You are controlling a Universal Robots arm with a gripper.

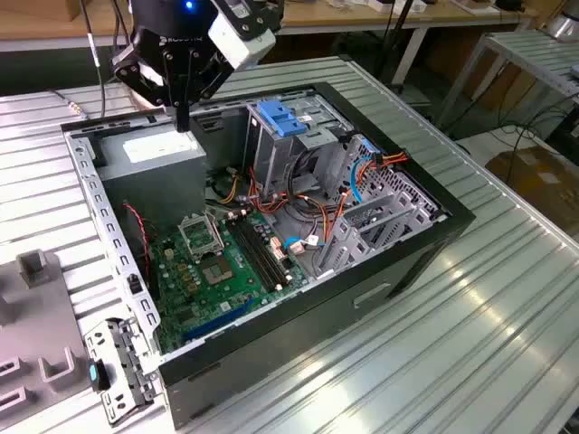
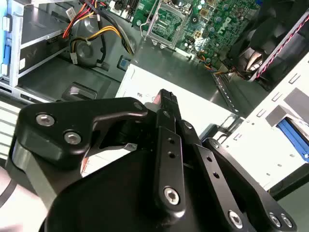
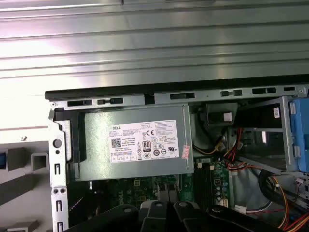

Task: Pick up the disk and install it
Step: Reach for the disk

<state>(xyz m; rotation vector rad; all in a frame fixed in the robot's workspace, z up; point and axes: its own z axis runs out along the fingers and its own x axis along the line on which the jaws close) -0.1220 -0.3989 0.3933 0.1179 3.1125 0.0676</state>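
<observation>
One gripper (image 1: 184, 127), fingers (image 1: 184, 107) pressed together and empty, hangs just above the power supply (image 1: 152, 152), drive cage (image 1: 282, 119) to the exterior view's right.

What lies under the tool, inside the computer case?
The grey power supply lies just below the tool. Whatever is beneath the power supply is covered by it.

The arm (image 1: 172, 36) stands above the grey box (image 1: 154, 155), with the wrist turned straight down. The gripper (image 1: 184, 125) hangs close over the top of this box, fingers pressed together and holding nothing.
</observation>
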